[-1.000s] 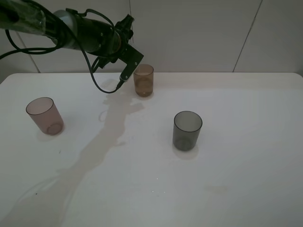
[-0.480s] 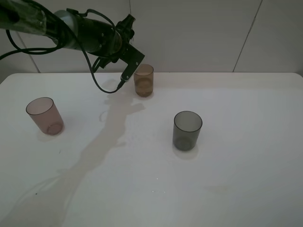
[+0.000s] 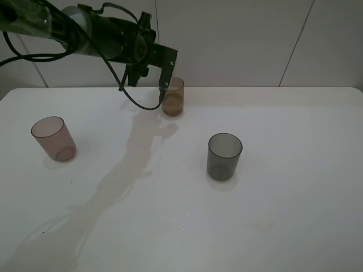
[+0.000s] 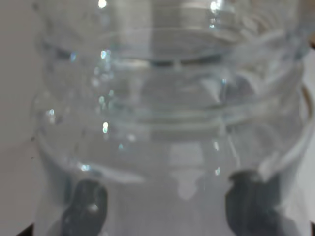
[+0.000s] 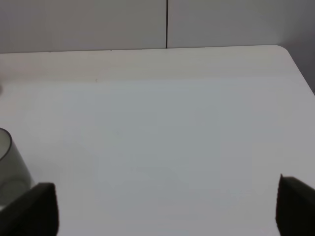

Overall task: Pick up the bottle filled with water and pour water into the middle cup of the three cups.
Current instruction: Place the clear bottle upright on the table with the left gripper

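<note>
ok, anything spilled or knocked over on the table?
Nothing stands out. The pink cup, amber cup and grey cup all stand upright. The grey streak across the table reads as shadow of the left arm, not a spill.

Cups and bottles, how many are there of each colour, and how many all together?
Translucent amber-brown plastic cup: 1
Translucent pinkish-mauve plastic cup: 1
Dark smoky-grey plastic cup: 1
Clear colourless plastic bottle: 1
Total: 4

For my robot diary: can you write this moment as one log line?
left gripper: shut on the bottle, beside the middle cup | right gripper: open, empty | pouring: cannot tell
</note>
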`<act>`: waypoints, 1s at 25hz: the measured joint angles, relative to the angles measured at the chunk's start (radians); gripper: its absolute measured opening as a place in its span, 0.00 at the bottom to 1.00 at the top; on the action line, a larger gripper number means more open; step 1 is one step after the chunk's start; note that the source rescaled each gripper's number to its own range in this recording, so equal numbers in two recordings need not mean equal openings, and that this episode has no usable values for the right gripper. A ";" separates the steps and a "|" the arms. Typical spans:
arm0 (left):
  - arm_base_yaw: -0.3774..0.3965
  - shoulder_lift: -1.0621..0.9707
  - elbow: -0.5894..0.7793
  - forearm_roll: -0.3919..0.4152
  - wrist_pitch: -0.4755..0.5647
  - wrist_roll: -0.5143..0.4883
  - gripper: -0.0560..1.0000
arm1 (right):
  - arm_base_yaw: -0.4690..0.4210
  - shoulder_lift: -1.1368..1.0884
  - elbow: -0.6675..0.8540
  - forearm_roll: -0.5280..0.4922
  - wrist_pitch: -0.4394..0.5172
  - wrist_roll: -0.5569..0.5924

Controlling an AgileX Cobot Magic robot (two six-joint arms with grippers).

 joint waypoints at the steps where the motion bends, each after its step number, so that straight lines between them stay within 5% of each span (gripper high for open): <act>1: 0.000 -0.010 0.000 -0.040 0.009 -0.052 0.05 | 0.000 0.000 0.000 0.000 0.000 0.000; 6: -0.005 -0.083 0.000 -0.294 0.069 -0.323 0.05 | 0.000 0.000 0.000 0.000 0.000 0.000; 11: -0.006 -0.176 0.063 -0.551 0.026 -0.418 0.05 | 0.000 0.000 0.000 0.000 0.000 0.000; 18: 0.055 -0.314 0.349 -0.770 -0.341 -0.426 0.05 | 0.000 0.000 0.000 0.000 0.000 0.000; 25: 0.203 -0.301 0.566 -0.810 -0.731 -0.428 0.05 | 0.000 0.000 0.000 0.000 0.000 0.000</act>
